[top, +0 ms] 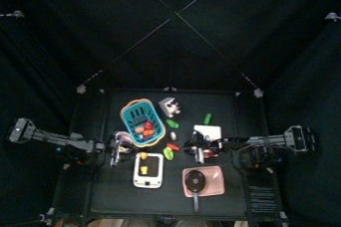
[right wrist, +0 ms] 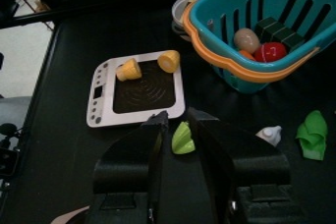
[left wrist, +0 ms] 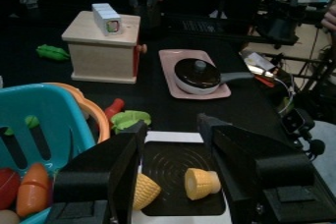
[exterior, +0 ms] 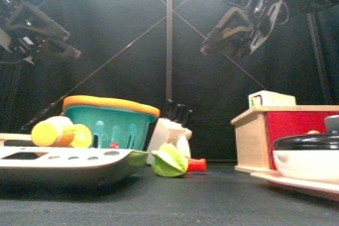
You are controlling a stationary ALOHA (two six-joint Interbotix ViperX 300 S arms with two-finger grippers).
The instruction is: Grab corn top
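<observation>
The left gripper (left wrist: 168, 154) hovered with jaws wide apart above the two corn pieces (left wrist: 201, 182) lying on the grill tray (left wrist: 179, 157); the approach looked underway, needing descent onto one. The right gripper (right wrist: 188, 140) seemed partly open
</observation>
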